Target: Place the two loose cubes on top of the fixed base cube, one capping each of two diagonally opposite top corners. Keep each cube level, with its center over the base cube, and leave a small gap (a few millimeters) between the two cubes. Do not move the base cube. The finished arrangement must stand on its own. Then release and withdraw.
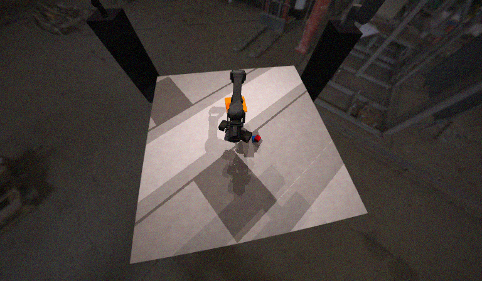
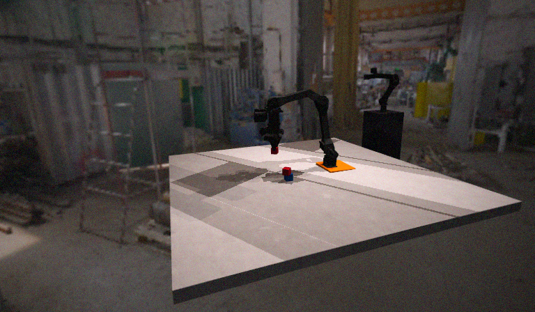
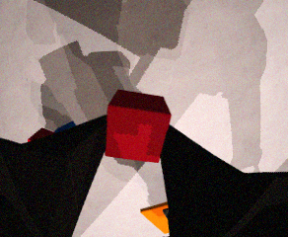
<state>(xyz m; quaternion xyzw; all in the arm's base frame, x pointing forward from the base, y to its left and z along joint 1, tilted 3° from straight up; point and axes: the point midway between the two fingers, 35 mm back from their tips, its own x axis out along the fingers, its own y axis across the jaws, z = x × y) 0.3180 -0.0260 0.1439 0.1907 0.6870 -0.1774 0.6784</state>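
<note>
The blue base cube (image 1: 253, 138) (image 2: 289, 177) (image 3: 66, 127) stands on the table. One red cube (image 1: 257, 138) (image 2: 286, 170) (image 3: 41, 134) sits on top of it, offset toward one corner, with part of the blue top uncovered. My gripper (image 2: 274, 149) (image 3: 136, 125) is shut on the other red cube (image 2: 274, 151) (image 3: 138, 132) and holds it high above the table, to the side of the stack. In the top view the arm hides the held cube. In the wrist view the left finger covers much of the stack.
The arm's base stands on an orange plate (image 1: 244, 108) (image 2: 342, 168) (image 3: 156, 217) on the pale table (image 1: 170, 207) (image 2: 244, 230). Black pedestals (image 1: 124, 51) (image 2: 383, 131) stand beyond the table edge. Dark shadows fall across the table around the stack.
</note>
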